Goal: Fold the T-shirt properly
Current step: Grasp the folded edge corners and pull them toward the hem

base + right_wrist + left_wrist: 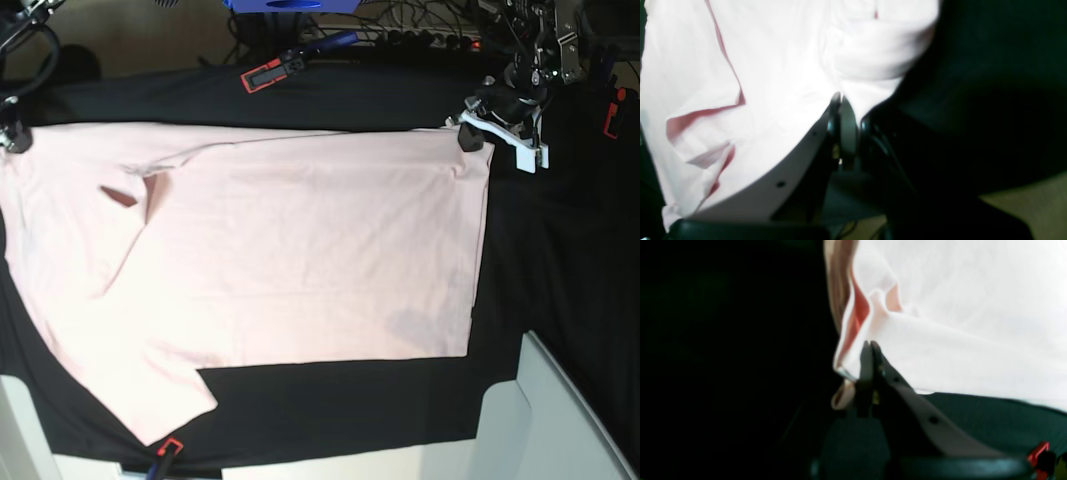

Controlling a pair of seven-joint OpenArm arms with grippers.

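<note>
The pale pink T-shirt (300, 240) lies spread plain side up on the black table cloth (560, 250), one sleeve pointing to the near left. My left gripper (468, 128) is at the shirt's far right corner. In the left wrist view its fingers (870, 346) are shut on the fabric's edge (940, 350), which rises into folds there. My right gripper (12, 136) is at the shirt's far left corner, mostly cut off by the frame edge. Seen from the right wrist, the right gripper (841, 99) is shut on a pinch of pink cloth (773, 83).
Red clips hold the black cloth at the far edge (262, 77), the right (612, 110) and the near left (168, 447). A white panel (565, 420) stands at the near right. Cables and a blue box (285, 4) lie behind the table.
</note>
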